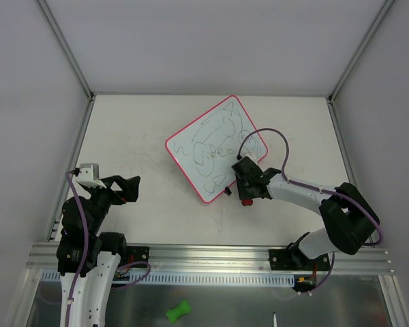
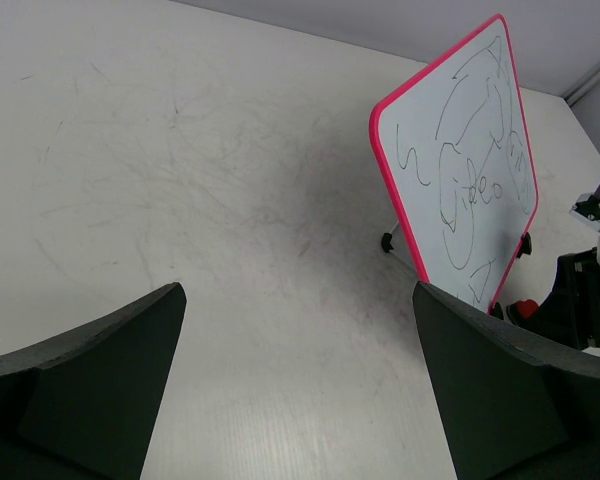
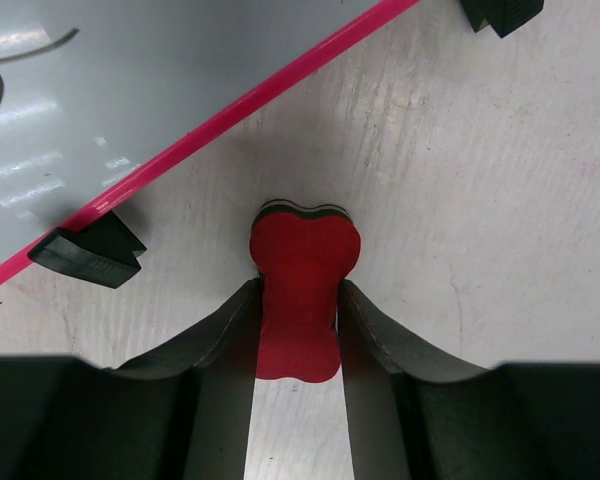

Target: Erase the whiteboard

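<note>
The whiteboard [image 1: 215, 146], pink-framed and covered in dark scribbles, lies tilted like a diamond on the table's middle; it also shows in the left wrist view [image 2: 470, 180] and the right wrist view [image 3: 130, 90]. My right gripper [image 1: 246, 194] sits just off the board's near right edge, shut on the red bone-shaped eraser [image 3: 302, 270] at its waist, the eraser resting on the table close to the pink frame. My right gripper's jaws [image 3: 298, 295] press both its sides. My left gripper [image 1: 129, 187] is open and empty, left of the board [image 2: 298, 300].
Two black clips [image 3: 90, 250] [image 3: 500, 12] stick out from the board's edge beside the eraser. A purple cable [image 1: 273, 133] arcs over the board's right corner. A green bone-shaped object [image 1: 178, 311] lies below the aluminium rail [image 1: 211, 255].
</note>
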